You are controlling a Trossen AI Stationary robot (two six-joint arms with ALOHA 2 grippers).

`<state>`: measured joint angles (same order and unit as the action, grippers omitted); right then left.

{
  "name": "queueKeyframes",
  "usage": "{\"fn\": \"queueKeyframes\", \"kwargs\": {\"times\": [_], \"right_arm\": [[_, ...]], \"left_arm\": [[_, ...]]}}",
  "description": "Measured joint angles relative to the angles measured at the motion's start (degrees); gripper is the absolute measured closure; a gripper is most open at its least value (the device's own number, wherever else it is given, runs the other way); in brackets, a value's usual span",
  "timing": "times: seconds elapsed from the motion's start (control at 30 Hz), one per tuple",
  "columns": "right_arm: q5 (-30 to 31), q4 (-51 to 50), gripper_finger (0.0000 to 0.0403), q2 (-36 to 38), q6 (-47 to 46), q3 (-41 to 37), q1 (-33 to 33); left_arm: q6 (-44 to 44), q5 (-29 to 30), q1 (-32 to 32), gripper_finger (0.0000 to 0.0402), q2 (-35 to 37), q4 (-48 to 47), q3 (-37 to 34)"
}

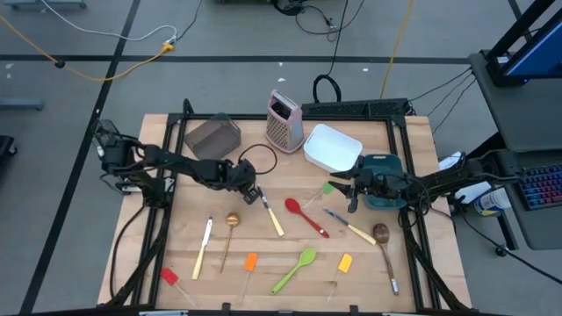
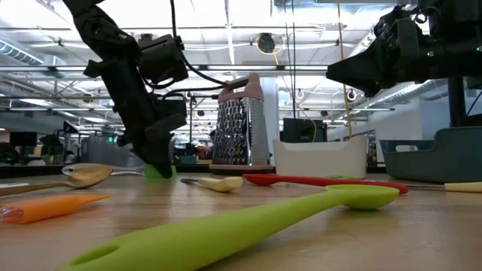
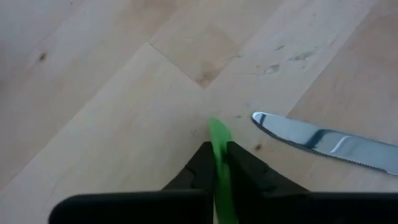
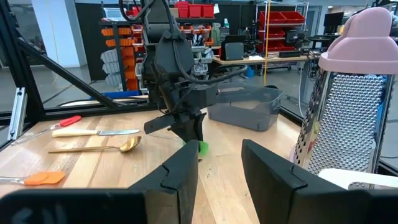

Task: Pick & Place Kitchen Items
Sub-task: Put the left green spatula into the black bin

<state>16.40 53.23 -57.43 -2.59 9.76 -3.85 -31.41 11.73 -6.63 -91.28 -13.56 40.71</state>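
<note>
**Green utensil gripped at the table's centre**

A small green utensil [image 3: 219, 149] is pinched between the fingers of the left gripper [image 1: 255, 194], low over the wooden table [image 1: 290, 241], beside a cream-handled knife [image 1: 271, 216]. It is held edge-on, probably for carrying to a container. The right gripper [image 4: 217, 168] hangs released near the teal container [image 1: 383, 167], apparently waiting. Other utensils lie scattered across the table.

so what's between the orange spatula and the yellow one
The green spoon lies slantwise between the orange spatula and the yellow spatula. The high view shows this.
</note>
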Motion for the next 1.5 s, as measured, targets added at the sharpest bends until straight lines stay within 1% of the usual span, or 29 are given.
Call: {"fn": "queueKeyframes", "kwargs": {"times": [0.07, 0.13, 0.23, 0.3, 0.4, 0.47, 0.57, 0.7, 0.8, 0.9, 1.0, 1.1, 1.2, 1.3, 1.43, 1.5], "right_arm": [[0.0, 0.0, 0.0282, 0.0, 0.0, 0.0, 0.0], [0.0, 0.0, 0.0282, 0.0, 0.0, 0.0, 0.0], [0.0, 0.0, 0.0282, 0.0, 0.0, 0.0, 0.0], [0.0, 0.0, 0.0282, 0.0, 0.0, 0.0, 0.0], [0.0, 0.0, 0.0282, 0.0, 0.0, 0.0, 0.0], [0.0, 0.0, 0.0282, 0.0, 0.0, 0.0, 0.0], [0.0, 0.0, 0.0282, 0.0, 0.0, 0.0, 0.0], [0.0, 0.1, 0.0282, 0.0, 0.0, 0.0, 0.0], [0.0, 0.1, 0.0282, 0.0, 0.0, 0.0, 0.0], [0.1, 0.1, 0.0282, 0.0, 0.3, 0.0, 0.0], [0.1, 0.1, 0.0282, 0.0, 0.3, 0.0, 0.0], [0.2, 0.2, 0.0282, 0.0, 0.4, 0.0, 0.0], [0.2, 0.2, 0.0282, 0.0, 0.4, 0.0, 0.0], [0.2, 0.2, 0.0282, 0.0, 0.4, 0.0, 0.0], [0.2, 0.2, 0.0282, 0.0, 0.4, 0.0, 0.0], [0.2, 0.2, 0.0282, 0.0, 0.4, 0.0, 0.0]], "left_arm": [[1.1, 0.1, 0.0, 0.0371, 1.3, -0.1, 0.0], [2.2, 0.6, -0.1, 0.0377, 3.6, -0.8, -0.2], [4.7, 3.3, -0.2, 0.039, 8.3, -0.6, -0.1], [6.3, 5.8, -0.2, 0.039, 11.8, -0.9, -0.1], [8.1, 11.9, -0.2, 0.0376, 17.4, 0.3, 0.0], [11.6, 15.4, -0.6, 0.0367, 20.9, -0.1, 0.0], [17.9, 17.5, -2.7, 0.0373, 24.9, -0.1, 0.0], [24.4, 17.8, -7.7, 0.0391, 28.1, 0.1, 0.0], [29.8, 16.6, -12.7, 0.039, 28.8, 0.1, 0.0], [35.4, 11.3, -18.2, 0.0377, 28.6, 0.0, 0.0], [37.6, 6.6, -23.6, 0.0372, 27.3, 1.8, 0.0], [39.7, 5.2, -28.3, 0.0383, 25.7, 4.5, 0.0], [41.5, 1.9, -32.4, 0.0391, 23.1, 5.9, 0.1], [41.4, -1.4, -35.3, 0.0388, 20.0, 6.7, 0.1], [41.1, -1.4, -37.3, 0.0365, 15.3, 6.5, 0.1], [40.0, -1.3, -37.9, 0.036, 13.2, 6.6, 0.1]]}}
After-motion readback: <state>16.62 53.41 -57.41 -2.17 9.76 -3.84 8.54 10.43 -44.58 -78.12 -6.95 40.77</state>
